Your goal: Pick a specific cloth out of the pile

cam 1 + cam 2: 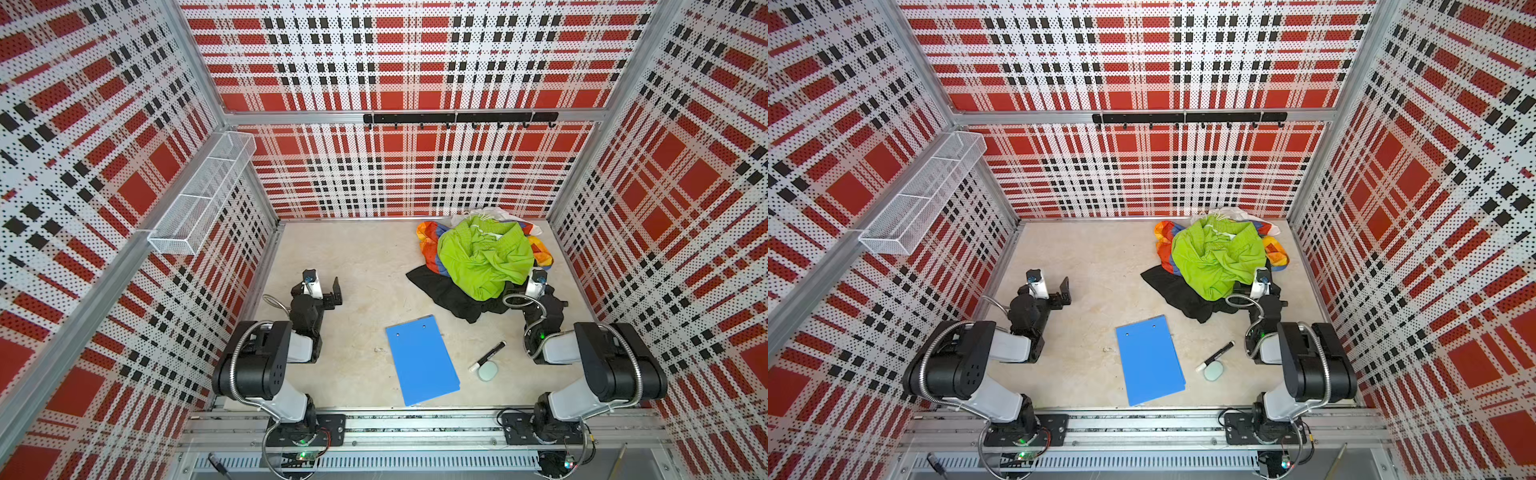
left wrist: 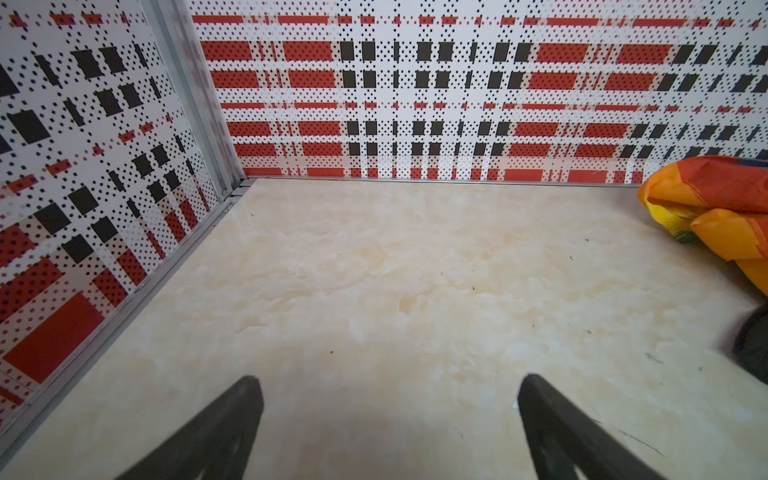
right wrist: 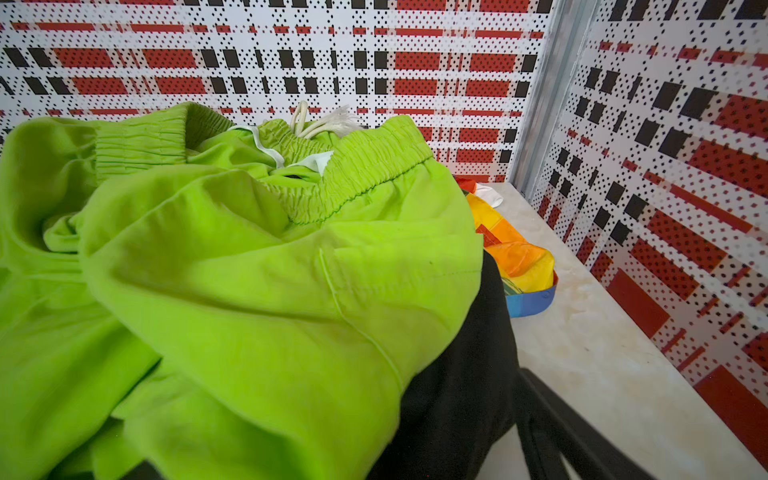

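Both spread: left gripper [image 2: 388, 380], empty; right gripper [image 3: 386, 378], at the cloth [image 3: 457, 395].
Hidden, right wrist: one finger, under the pile [image 3: 249, 270].

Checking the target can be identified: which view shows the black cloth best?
Both top views: the black cloth spreads out from under the lime-green garment, showing its widest exposed area. The right wrist view shows only a strip of it beside the green fabric. The left wrist view shows just a dark blur at its edge.
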### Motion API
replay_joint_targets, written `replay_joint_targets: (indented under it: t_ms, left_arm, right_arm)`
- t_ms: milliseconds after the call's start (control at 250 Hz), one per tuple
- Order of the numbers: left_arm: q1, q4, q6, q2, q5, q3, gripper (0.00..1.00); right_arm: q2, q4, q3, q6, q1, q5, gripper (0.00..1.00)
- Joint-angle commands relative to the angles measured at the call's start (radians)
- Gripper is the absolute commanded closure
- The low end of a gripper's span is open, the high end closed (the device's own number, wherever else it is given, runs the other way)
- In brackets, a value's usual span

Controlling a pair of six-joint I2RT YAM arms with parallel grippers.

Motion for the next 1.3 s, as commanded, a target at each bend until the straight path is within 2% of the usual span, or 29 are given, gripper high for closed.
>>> replay_joint_targets:
  t_ms: [0, 1293]
  left_arm:
    - [0.006, 0.013, -0.006, -0.011, 0.007, 0.017, 0.01]
    - [0.015, 0.015, -0.013, -0.011, 0.023, 0.016, 0.01]
  right_arm:
    - [0.003, 0.043, 0.010, -0.014, 0.006, 0.000, 0.00]
    - [0.004, 0.044, 0.011, -0.014, 0.006, -0.003, 0.00]
